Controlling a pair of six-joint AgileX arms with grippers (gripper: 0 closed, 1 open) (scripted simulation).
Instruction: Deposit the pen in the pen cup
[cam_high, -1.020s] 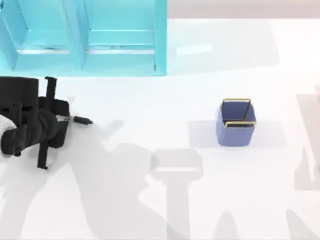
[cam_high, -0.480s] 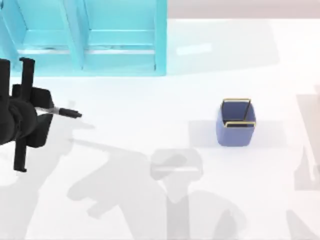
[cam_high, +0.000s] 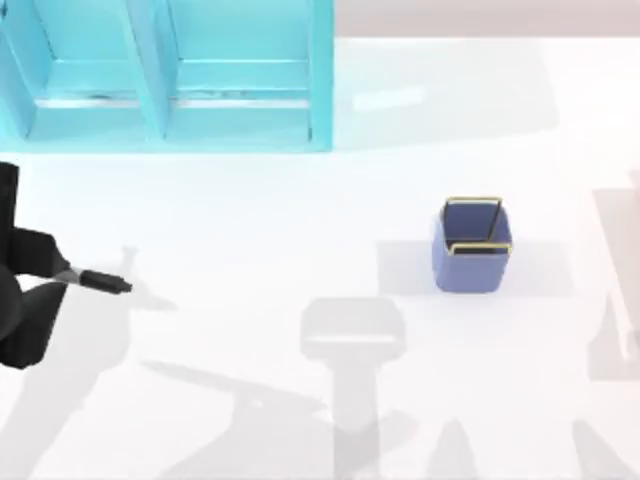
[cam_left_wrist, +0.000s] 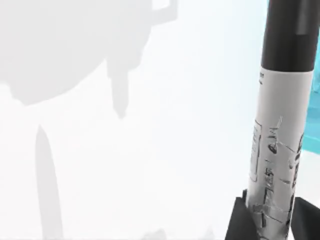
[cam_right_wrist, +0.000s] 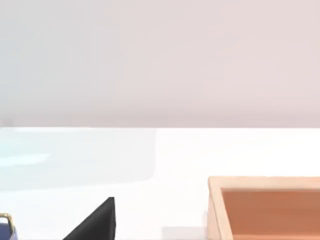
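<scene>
A: Top view puts the left gripper (cam_high: 45, 272) far left of the pen cup (cam_high: 472, 246), clamped on the pen (cam_high: 100, 282), which is lifted off the table.

B: So the pickup looks done; carrying across and dropping in remain?

A: I'd say so. White table (cam_high: 300, 230), cyan shelf unit (cam_high: 170, 75) behind and left of the cup; I cannot tell the right gripper's state.

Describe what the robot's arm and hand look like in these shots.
The left arm at the top view's left edge is matte black with rounded, blocky segments. Its left hand has dark, angular black fingers. A black wedge-shaped finger appears in the right wrist view.
</scene>
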